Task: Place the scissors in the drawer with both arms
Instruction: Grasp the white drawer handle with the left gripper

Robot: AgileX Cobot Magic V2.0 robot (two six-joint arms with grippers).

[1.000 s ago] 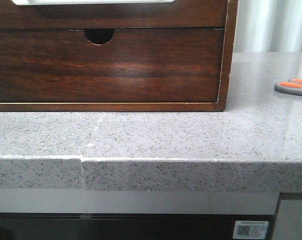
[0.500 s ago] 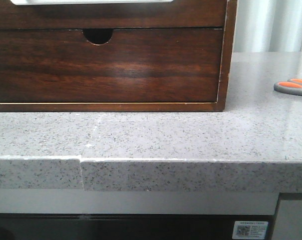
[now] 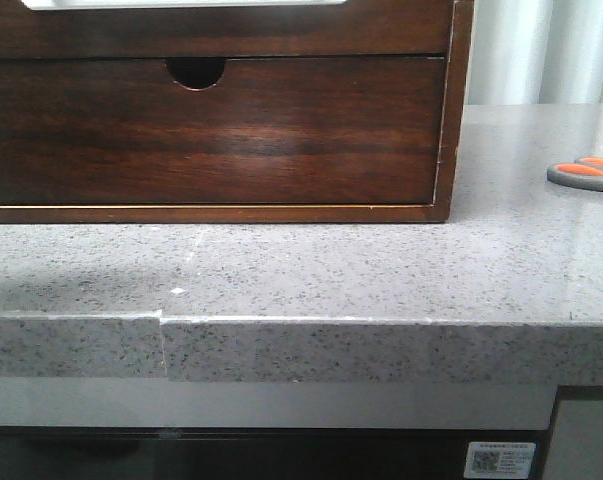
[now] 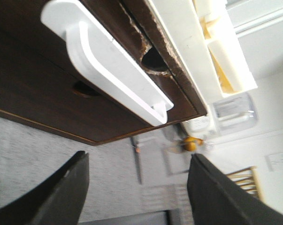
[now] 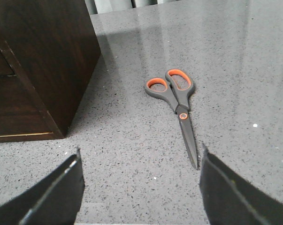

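The right gripper (image 5: 139, 187) hangs with its fingers spread wide over the grey speckled countertop (image 5: 132, 140), holding nothing. Just beyond it the scissors (image 5: 176, 105) lie flat and closed, beside the wooden cabinet (image 5: 38, 61). The left gripper (image 4: 136, 192) is also spread, empty, before the drawer (image 4: 33, 84) with its white handle (image 4: 108, 65).

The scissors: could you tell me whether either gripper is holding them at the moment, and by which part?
Nothing is held. The scissors lie flat on the countertop, and both the right gripper and the left gripper are open and empty.
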